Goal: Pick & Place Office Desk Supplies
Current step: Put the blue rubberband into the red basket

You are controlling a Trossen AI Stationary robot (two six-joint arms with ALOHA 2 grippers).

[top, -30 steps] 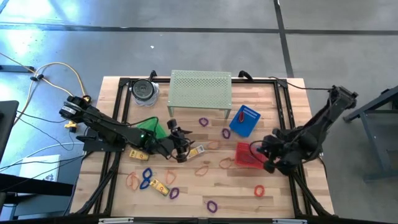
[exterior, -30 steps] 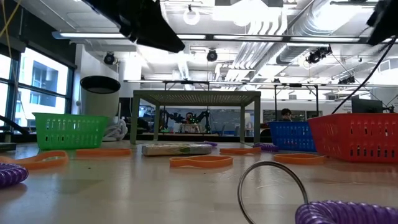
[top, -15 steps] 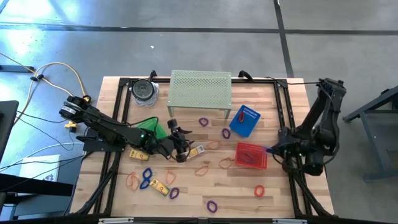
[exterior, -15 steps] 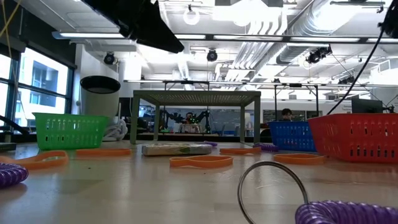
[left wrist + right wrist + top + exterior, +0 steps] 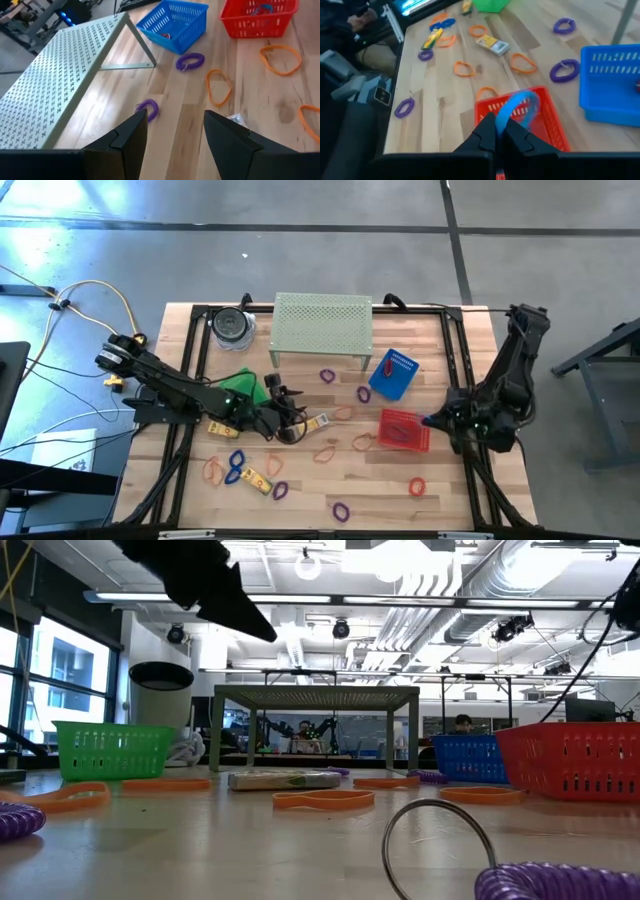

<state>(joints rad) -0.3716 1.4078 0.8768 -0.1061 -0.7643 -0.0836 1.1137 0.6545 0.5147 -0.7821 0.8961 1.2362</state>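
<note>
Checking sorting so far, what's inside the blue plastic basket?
The left wrist view shows one small red band loop on the floor of the blue plastic basket. Its near wall hides the rest.

Two dark jointed arms — black cabling, small green lights

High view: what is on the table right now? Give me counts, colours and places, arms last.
stand: one, pale green, perforated, back centre.
jar: one, clear with dark lid, left of the stand.
green basket: one, left of centre.
blue basket: one, right of centre.
red basket: one, in front of the blue one.
purple loops: four, two by the stand, two near the front.
blue loops: two, front left.
red loop: one, front right.
orange loops: several, mid-table.
yellow pieces: about three, centre-left.
left gripper: open, empty, beside the green basket.
right gripper: shut on a blue band, at the red basket.
</note>
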